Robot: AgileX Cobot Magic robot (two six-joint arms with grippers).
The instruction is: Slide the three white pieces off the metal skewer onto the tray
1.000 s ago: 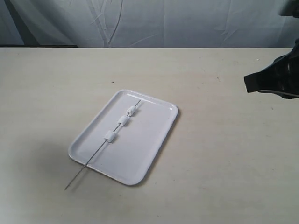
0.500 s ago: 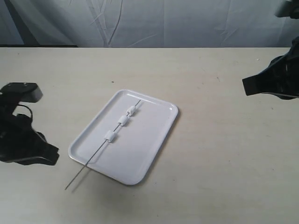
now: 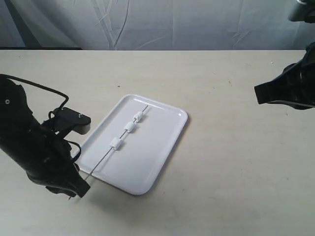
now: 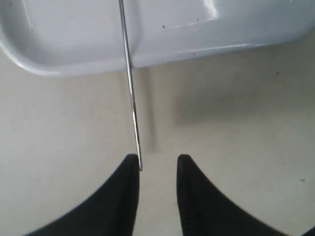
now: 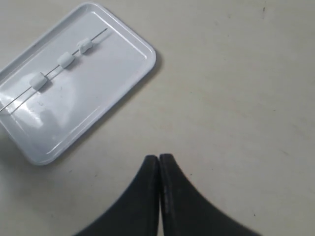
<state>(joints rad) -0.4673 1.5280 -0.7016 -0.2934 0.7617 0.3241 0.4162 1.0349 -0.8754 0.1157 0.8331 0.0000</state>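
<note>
A white tray (image 3: 152, 152) lies mid-table, also in the right wrist view as tray (image 5: 98, 103). The thin metal skewer (image 3: 106, 156) lies diagonally across it, its near end sticking out over the tray's rim. Three white pieces (image 3: 129, 127) are threaded on it, spaced along the rod. My left gripper (image 4: 157, 160) is open at the skewer's free end; the skewer (image 4: 130, 88) tip sits just inside one finger (image 4: 129, 169). In the exterior view that tip just shows below the left gripper (image 3: 75, 191). My right gripper (image 5: 159, 158) is shut on nothing, hovering over bare table at the right, far from the tray.
The beige table (image 3: 236, 162) stretches around the tray. A grey cloth backdrop (image 3: 162, 22) hangs behind the far edge. The right arm (image 3: 288, 88) hangs at the right edge of the exterior view.
The left arm has come in from the left edge and moved right and down to the skewer's free end. The right arm has barely shifted. Tray, skewer and pieces have not moved.
</note>
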